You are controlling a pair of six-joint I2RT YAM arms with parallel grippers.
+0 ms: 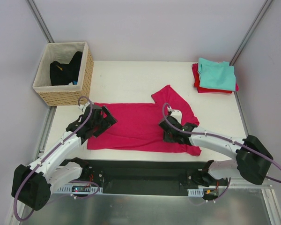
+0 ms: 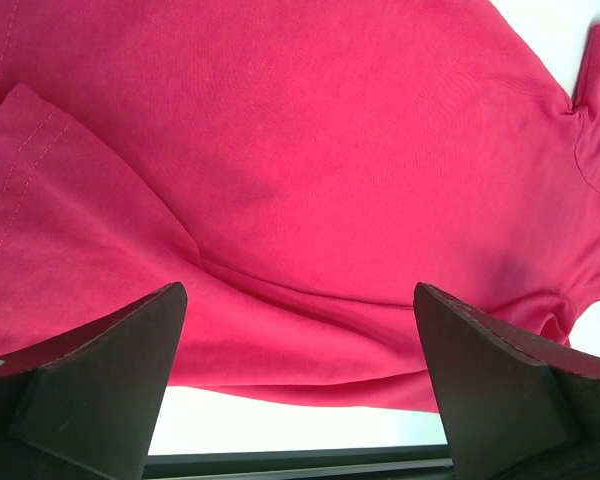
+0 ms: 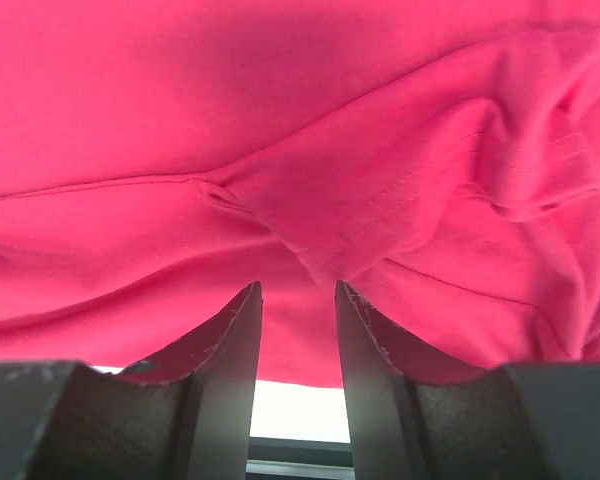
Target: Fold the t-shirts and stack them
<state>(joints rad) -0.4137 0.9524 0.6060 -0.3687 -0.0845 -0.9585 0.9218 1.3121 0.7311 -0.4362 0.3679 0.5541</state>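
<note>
A: What is being shown on the white table (image 1: 131, 75)?

B: The magenta-pink t-shirt (image 1: 131, 126) is being displayed flat across the near middle of it. Its body is lying crosswise, with one sleeve pointing toward the far side and the other bunching at the near right corner.

A: And what is being seen at the sides?

B: A woven wicker basket (image 1: 82, 89) is being seen at the far left corner, with dark items (image 1: 65, 70) lying inside. At the far right, well apart from the pink shirt, a folded teal t-shirt (image 1: 218, 77) is being borne on a folded red t-shirt (image 1: 196, 82). The red edge is showing along the left and near sides.

A: How is the left arm being placed?

B: The left gripper (image 1: 104, 121) is being held over the shirt's left end, its jaws being spread wide. In the left wrist view, pink cloth is being seen below the fingers (image 2: 110, 380).

A: And the right one?

B: The right gripper (image 1: 166, 133) is being set on the shirt's near right part, beside the bunched sleeve. Its jaws are being drawn narrow, and a raised ridge of pink fabric is lying just beyond the parted fingertips (image 3: 242, 320), with creases gathering around that spot.
</note>
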